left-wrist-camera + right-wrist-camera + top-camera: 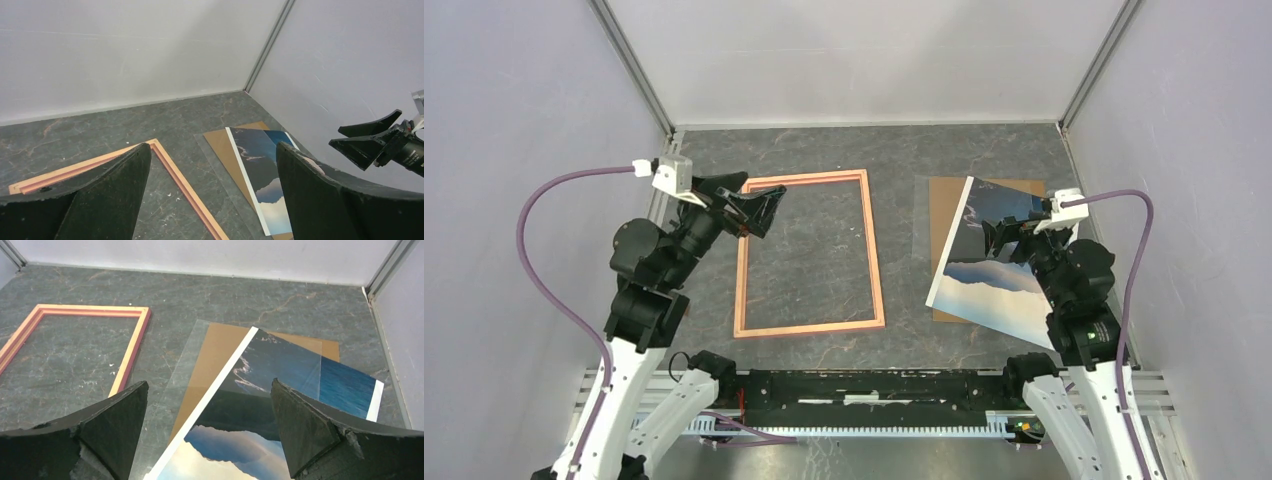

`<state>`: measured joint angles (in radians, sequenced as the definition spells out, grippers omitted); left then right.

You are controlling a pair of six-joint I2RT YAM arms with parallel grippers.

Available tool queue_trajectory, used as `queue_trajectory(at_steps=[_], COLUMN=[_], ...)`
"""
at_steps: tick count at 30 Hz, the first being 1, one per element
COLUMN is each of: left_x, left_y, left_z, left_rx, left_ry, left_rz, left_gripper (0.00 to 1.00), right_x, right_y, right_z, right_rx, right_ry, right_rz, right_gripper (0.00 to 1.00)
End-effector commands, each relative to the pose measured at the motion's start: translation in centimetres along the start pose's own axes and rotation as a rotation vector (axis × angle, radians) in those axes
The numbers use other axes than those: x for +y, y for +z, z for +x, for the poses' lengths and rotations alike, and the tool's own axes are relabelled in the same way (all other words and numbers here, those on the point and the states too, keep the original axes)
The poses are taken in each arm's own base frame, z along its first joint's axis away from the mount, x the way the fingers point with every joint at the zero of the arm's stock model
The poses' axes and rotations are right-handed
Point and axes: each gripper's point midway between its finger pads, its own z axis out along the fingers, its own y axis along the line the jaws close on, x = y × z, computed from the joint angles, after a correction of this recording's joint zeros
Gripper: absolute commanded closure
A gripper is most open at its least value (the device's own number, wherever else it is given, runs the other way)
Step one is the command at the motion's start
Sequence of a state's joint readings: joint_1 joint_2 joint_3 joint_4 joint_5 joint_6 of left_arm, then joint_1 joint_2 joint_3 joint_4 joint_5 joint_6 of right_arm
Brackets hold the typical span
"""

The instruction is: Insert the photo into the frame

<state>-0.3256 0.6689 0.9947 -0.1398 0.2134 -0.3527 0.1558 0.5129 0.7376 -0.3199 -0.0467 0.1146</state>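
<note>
- The table [824,150] is dark grey stone.
- The frame [873,250] lies flat on it, with bare table inside.
- The photo [989,290] lies right of the frame, not touching it. It is turned a bit crooked and is not in the frame yet.
- The board [944,190] lies under the photo, right of the frame.
- A clear sheet [192,355] sticks out from the board toward the frame.
- The left gripper [212,147] hangs over the frame's far left corner, jaws wide apart, holding nothing.
- The right gripper [209,384] hangs over the photo, right of the frame, jaws wide apart, holding nothing.
</note>
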Motion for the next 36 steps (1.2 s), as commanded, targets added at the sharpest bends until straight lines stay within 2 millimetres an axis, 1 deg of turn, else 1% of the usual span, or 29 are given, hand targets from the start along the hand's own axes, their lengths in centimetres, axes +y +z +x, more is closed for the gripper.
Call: queue_trajectory(at_steps=[1,3,5,7,10,12,14,16,19,22,23,25,27,28,30,33,36], left_x=[-0.1,0.0,0.3,0.4,0.1,-1.1,-3.0,-4.6,-6.7,-8.9,-9.8,-10.9,-11.5,-11.7,-11.6,-11.5,-11.4], left_y=[1.7,2.4,3.5,4.7,6.6,7.7,8.2,8.5,8.8,9.4,9.7,10.3,10.6,10.8,10.8,10.7,10.6], left_z=[1.4,2.7,4.3,6.6,11.0,14.8,18.5,22.2,26.3,29.7,30.7,32.7,34.4,35.2,37.0,38.6,39.6], left_rx=[0.033,0.072,0.13,0.212,0.384,0.531,0.682,0.805,0.879,0.922,0.932,0.963,0.992,1.0,1.02,1.026,1.025], left_ry=[-0.004,-0.043,-0.085,-0.147,-0.245,-0.326,-0.405,-0.485,-0.522,-0.547,-0.545,-0.532,-0.533,-0.536,-0.534,-0.528,-0.526], left_rz=[0.038,0.039,0.039,0.043,0.06,0.093,0.136,0.141,0.139,0.139,0.144,0.136,0.116,0.105,0.065,0.028,-0.004], left_gripper=[0.0,0.0,0.0,0.0,0.0,0.0,0.0,0.0,0.0,0.0,0.0,0.0,0.0,0.0,0.0,0.0,0.0], right_x=[-0.9,-1.6,-2.1,-2.2,-1.9,-2.1,-2.3,-2.9,-4.0,-4.7,-5.0,-5.8,-6.8,-7.4,-8.4,-10.2,-11.7], right_y=[0.4,0.4,0.6,1.1,2.1,2.5,2.9,3.0,3.0,3.2,3.3,3.4,3.4,3.3,3.5,3.1,2.5], right_z=[1.3,2.5,4.4,6.8,10.8,13.0,14.7,16.1,18.1,19.6,19.8,20.0,20.4,20.7,20.6,21.1,21.2], right_rx=[-0.002,-0.005,0.018,0.071,0.185,0.238,0.257,0.274,0.307,0.349,0.359,0.371,0.382,0.39,0.374,0.379,0.377], right_ry=[0.008,0.007,0.019,0.029,0.033,0.04,0.049,0.06,0.083,0.107,0.115,0.134,0.151,0.163,0.189,0.214,0.208], right_rz=[0.043,0.081,0.107,0.112,0.087,0.095,0.106,0.141,0.212,0.262,0.282,0.319,0.356,0.377,0.399,0.451,0.529], right_gripper=[0.02,0.02,0.02,0.02,0.02,0.02,0.02,0.02,0.02,0.02,0.02,0.02,0.02,0.02,0.02,0.02,0.02])
